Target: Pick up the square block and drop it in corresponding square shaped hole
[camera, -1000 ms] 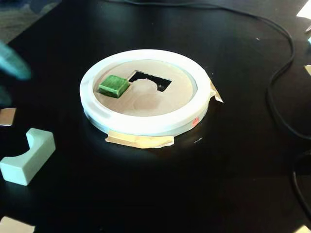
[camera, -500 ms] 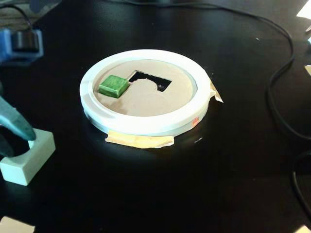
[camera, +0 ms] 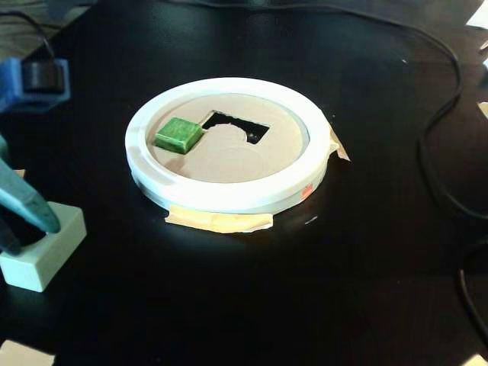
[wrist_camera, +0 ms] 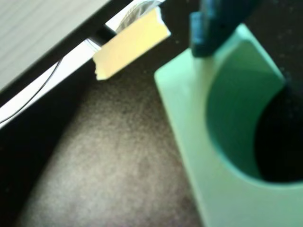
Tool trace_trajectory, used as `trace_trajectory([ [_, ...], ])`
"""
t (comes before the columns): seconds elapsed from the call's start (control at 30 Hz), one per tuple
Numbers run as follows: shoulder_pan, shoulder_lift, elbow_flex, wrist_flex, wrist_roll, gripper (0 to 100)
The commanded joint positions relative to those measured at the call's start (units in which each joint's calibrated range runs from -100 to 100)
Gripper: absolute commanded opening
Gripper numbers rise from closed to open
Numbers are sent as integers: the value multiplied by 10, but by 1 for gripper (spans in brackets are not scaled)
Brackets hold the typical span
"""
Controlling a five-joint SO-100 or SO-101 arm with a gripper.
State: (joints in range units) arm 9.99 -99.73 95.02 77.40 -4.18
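In the fixed view the square block point(camera: 178, 134), a small green cube, rests on the left part of the tan round panel point(camera: 229, 160) inside the white ring point(camera: 229, 194). No square shaped hole shows apart from it; only the oblong notched cutout point(camera: 236, 126) is dark. My gripper point(camera: 32, 238) is far from the cube, at the left edge, down over the pale mint notched block point(camera: 47, 255). Its teal finger point(camera: 27, 202) and a darker one below it stand apart. In the wrist view one blue finger point(wrist_camera: 210, 28) touches the mint block point(wrist_camera: 227, 156) at its end.
Tan tape strips point(camera: 219, 221) hold the ring to the black table. Black cables point(camera: 438, 114) run along the right side. A blue arm part point(camera: 30, 80) stands at the far left. A tape piece point(wrist_camera: 130, 42) lies by the table edge.
The gripper came in from the left edge and dropped lower onto the mint block. The green cube and the ring have not moved.
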Motion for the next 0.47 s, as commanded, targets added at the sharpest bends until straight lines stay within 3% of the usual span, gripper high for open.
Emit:
trace_trajectory([
  [0.0, 6, -3, 0, -8, 2, 100],
  [0.43, 9, -3, 0, -8, 1, 100],
])
